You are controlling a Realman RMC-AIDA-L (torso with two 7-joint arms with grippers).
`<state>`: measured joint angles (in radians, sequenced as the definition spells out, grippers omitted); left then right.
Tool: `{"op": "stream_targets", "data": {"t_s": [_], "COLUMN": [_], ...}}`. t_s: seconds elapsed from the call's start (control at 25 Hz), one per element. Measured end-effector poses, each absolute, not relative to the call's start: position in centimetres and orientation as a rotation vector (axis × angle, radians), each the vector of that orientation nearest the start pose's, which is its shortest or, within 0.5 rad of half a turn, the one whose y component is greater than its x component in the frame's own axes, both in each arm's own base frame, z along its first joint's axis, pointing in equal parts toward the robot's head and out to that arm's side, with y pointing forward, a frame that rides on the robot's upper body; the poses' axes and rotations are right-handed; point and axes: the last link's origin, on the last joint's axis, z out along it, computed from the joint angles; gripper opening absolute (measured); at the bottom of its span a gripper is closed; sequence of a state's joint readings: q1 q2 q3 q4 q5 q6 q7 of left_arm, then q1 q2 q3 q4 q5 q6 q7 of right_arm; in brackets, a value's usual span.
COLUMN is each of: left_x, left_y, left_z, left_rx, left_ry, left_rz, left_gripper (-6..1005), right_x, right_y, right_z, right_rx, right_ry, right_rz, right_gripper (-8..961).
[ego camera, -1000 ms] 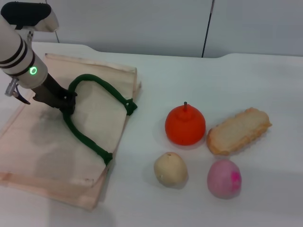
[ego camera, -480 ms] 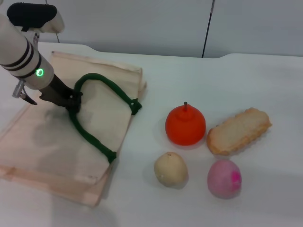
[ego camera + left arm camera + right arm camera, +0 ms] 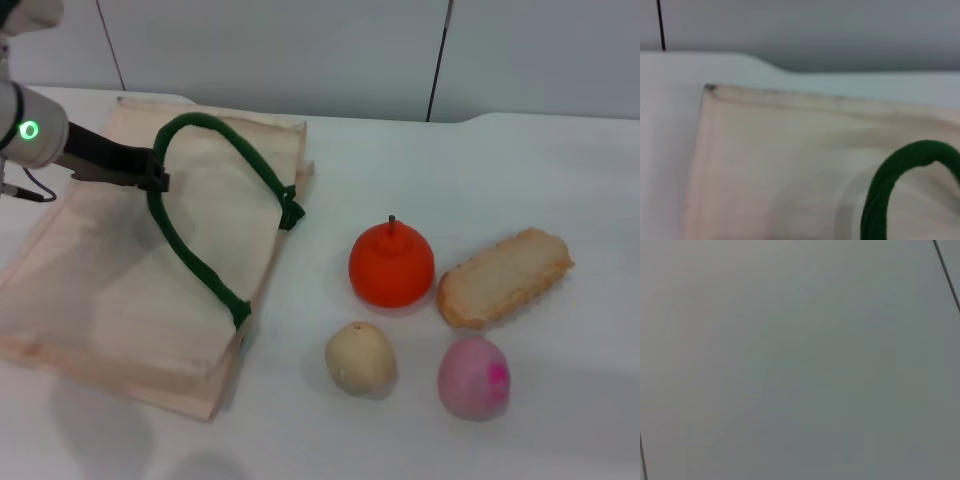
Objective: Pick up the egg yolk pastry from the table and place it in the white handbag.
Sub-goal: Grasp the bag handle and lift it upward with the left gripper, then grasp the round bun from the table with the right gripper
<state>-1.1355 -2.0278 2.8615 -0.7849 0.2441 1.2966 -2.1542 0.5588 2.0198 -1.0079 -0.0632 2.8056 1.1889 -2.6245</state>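
Note:
The white handbag (image 3: 110, 270) lies flat on the table at the left, and its cloth also fills the left wrist view (image 3: 780, 165). Its dark green rope handle (image 3: 215, 150) arches up from the cloth and also shows in the left wrist view (image 3: 890, 185). My left gripper (image 3: 152, 178) is shut on that handle and holds it lifted above the bag. The egg yolk pastry (image 3: 360, 357), a small pale beige ball, rests on the table right of the bag, in front of the orange fruit. My right gripper is out of view.
An orange fruit (image 3: 391, 263) with a stem sits behind the pastry. A long toasted bread slice (image 3: 503, 277) lies to its right. A pink egg-shaped ball (image 3: 473, 376) sits right of the pastry. The right wrist view shows only a plain grey wall.
My left gripper has risen and moved back toward the far left, pulling the green handle up. The bag's top layer has lifted and shifted a little to the right.

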Motion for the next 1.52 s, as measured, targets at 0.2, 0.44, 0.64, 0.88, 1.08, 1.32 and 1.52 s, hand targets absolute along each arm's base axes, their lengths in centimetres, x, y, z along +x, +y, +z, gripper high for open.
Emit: {"op": "stream_targets", "data": {"t_s": [0.2, 0.44, 0.64, 0.88, 1.08, 1.32, 1.52], "left_x": [-26.1, -25.5, -25.3, -25.0, -25.0, -24.8, -25.1], "left_y": [41.8, 40.6, 39.8, 38.9, 38.4, 38.0, 37.8], "left_z": [8.6, 9.6, 10.7, 11.8, 12.3, 13.4, 13.5], "left_rx": [-2.196, -2.294, -2.351, -2.405, -2.409, -2.409, -2.399], "left_ry": [-1.419, -1.338, -1.274, -1.209, -1.155, -1.117, -1.129], "left_rz": [-0.254, -0.457, -0.635, -0.839, -0.926, -1.013, -1.012], "left_gripper": [139, 142, 144, 148, 150, 154, 156], "right_x": [32.9, 32.5, 31.9, 30.7, 29.1, 26.7, 24.2], "right_y": [37.5, 37.5, 37.8, 37.2, 36.1, 35.1, 34.0], "right_z": [5.3, 4.9, 4.7, 6.0, 5.4, 3.4, 1.9], "right_rx": [-1.450, -1.497, -1.633, -1.951, -2.283, -2.628, -2.800], "right_ry": [0.638, 0.625, 0.615, 0.549, 0.452, 0.412, 0.334], "right_rz": [0.924, 0.918, 0.937, 0.961, 0.888, 0.711, 0.520], "right_gripper": [877, 877, 877, 878, 877, 878, 878]}}
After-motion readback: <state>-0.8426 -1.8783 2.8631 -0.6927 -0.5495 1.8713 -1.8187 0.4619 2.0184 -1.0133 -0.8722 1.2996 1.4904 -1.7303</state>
